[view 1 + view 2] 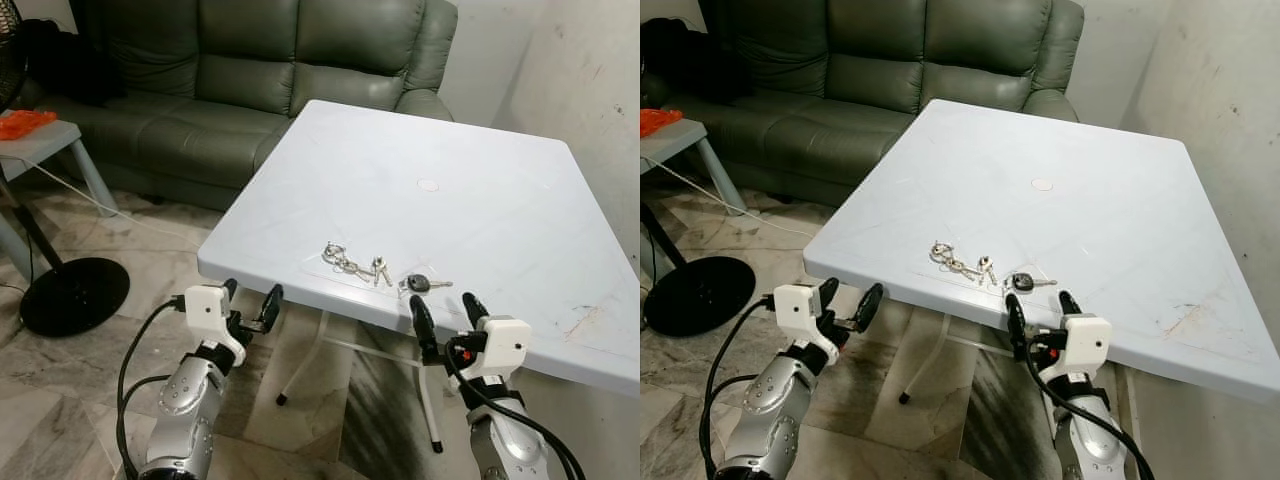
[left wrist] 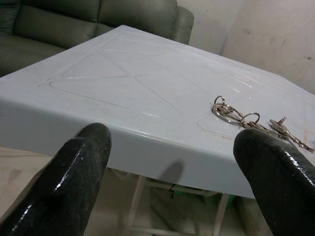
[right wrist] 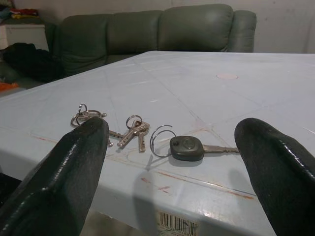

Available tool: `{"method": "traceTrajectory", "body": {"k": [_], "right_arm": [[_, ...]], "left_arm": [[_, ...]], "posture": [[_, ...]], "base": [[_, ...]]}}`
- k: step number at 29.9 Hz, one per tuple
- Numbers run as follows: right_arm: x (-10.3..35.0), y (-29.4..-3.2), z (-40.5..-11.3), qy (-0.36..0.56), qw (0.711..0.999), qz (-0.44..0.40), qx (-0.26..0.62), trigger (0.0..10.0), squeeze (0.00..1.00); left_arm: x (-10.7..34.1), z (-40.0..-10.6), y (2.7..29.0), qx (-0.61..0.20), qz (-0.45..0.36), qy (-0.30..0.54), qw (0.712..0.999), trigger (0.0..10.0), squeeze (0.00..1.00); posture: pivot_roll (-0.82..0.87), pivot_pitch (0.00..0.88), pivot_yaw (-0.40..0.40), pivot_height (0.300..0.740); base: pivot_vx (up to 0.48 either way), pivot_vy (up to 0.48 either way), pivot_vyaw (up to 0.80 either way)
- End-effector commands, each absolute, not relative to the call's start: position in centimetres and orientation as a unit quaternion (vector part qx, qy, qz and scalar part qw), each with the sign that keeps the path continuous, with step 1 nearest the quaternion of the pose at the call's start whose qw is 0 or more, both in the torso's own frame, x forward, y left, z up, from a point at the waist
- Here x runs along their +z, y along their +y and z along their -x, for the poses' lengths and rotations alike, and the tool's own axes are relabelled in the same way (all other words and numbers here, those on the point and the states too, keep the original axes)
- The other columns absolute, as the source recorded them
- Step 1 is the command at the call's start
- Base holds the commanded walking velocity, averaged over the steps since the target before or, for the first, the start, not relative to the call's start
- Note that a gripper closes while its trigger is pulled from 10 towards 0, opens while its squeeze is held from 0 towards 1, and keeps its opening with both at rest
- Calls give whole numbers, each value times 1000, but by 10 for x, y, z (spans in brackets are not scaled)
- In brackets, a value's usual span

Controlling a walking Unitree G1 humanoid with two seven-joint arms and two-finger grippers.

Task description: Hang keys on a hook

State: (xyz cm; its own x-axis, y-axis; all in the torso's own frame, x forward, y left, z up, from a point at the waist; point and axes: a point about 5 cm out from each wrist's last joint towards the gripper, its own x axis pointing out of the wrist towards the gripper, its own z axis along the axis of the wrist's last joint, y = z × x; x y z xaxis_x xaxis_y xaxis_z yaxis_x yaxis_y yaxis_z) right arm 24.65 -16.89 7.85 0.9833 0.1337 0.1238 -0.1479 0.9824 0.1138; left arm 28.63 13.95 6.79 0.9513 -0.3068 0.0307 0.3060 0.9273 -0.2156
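Note:
A bunch of silver keys on rings [image 1: 352,265] lies near the front edge of the white plastic table [image 1: 470,190]. Beside it, to the right, lies a black-headed car key [image 1: 421,284] with its own wire ring. In the right wrist view the car key [image 3: 187,147] and the silver keys [image 3: 132,132] lie just ahead of the fingers. My right gripper [image 1: 446,316] is open, just above and in front of the table edge near the car key. My left gripper [image 1: 250,305] is open too, in front of the table's front left corner. No hook can be seen.
A green leather sofa [image 1: 250,70] stands behind the table. At the left are a small table [image 1: 40,140] with an orange item, a fan's black round base [image 1: 72,295] and a cable on the marble floor. A wall [image 1: 590,70] rises on the right.

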Motion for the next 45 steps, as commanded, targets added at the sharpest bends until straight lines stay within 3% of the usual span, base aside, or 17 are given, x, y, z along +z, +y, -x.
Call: {"method": "traceTrajectory", "body": {"k": [1, 45], "right_arm": [[83, -171, -249, -68, 994, -60, 66, 10000, 0], [84, -171, -250, -68, 994, -61, 67, 10000, 0]], "left_arm": [[68, -287, 139, -155, 106, 5, 982, 10000, 0], [69, -287, 138, -152, 109, 2, 982, 10000, 0]], "posture": [[15, 0, -66, 740], [21, 0, -72, 740]], "base": [[0, 0, 0], [0, 0, 0]]}}
